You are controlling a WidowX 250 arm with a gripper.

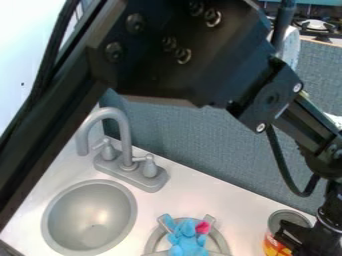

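Gripper at can, lower right corner of view

One black gripper (294,235) is seen hanging low beside one open-topped can (274,226). Key relation: the can lies to the gripper's left in the view, and its near side is partly covered by the dark gripper parts. Contact between the two cannot be confirmed. The can is upright on the counter (217,195), long axis running up from the surface, grey rim on top, orange and red label below. Whether the gripper is spread, pressed together or pinching the can cannot be told. Only one arm (170,65) is seen, crossing from the upper left, so the can's nearest hand is this gripper.

Farther left of the gripper, one blue plush toy (187,240) with a pink patch is seen on one grey burner (223,242); its long axis is roughly up-and-down in the view. The toy is well apart from the gripper; the can is much nearer.

Count: one can, one toy, one burner, one round sink basin (90,215), one grey faucet (125,135) with two handles, left (108,151) and right (149,166) in the view. One blue-grey panel (200,140) is placed behind the counter.
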